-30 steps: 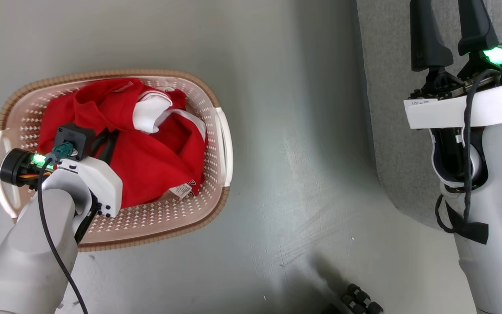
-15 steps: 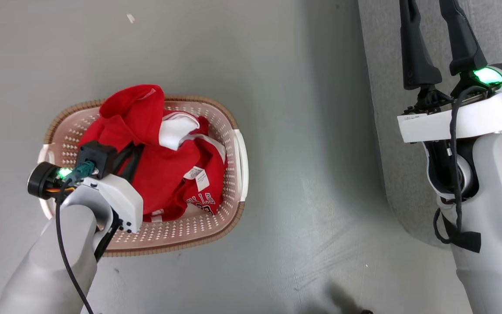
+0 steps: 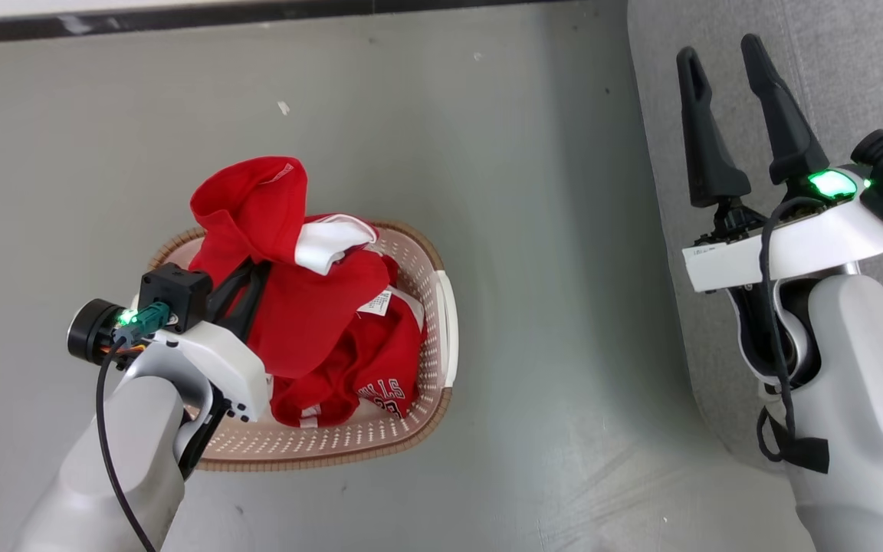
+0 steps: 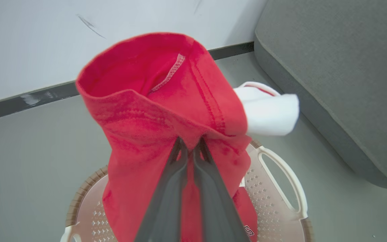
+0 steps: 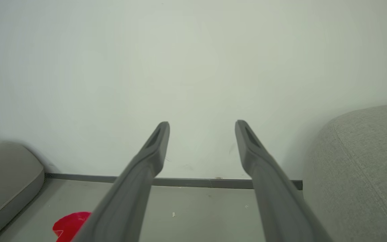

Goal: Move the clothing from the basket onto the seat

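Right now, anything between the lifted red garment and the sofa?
Nothing visible. The left end effector is shut on the red garment over the basket; only bare floor lies between it and the sofa. The right end effector hangs open over the sofa's edge, holding nothing.

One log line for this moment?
left end effector: shut on red garment, partly out of basket | right end effector: open, empty, near sofa

loc: looked like home living rm | evid 1: big grey fabric sofa [image 3: 855, 69] w/ rounded edges stood on smooth grey floor [image 3: 526, 230] | evid 2: perforated laundry basket [image 3: 349, 441] w/ red clothing [image 3: 303, 307] sat on floor nr sofa | evid 3: plain white wall [image 5: 193, 67] w/ dark baseboard [image 5: 186, 182] ran behind
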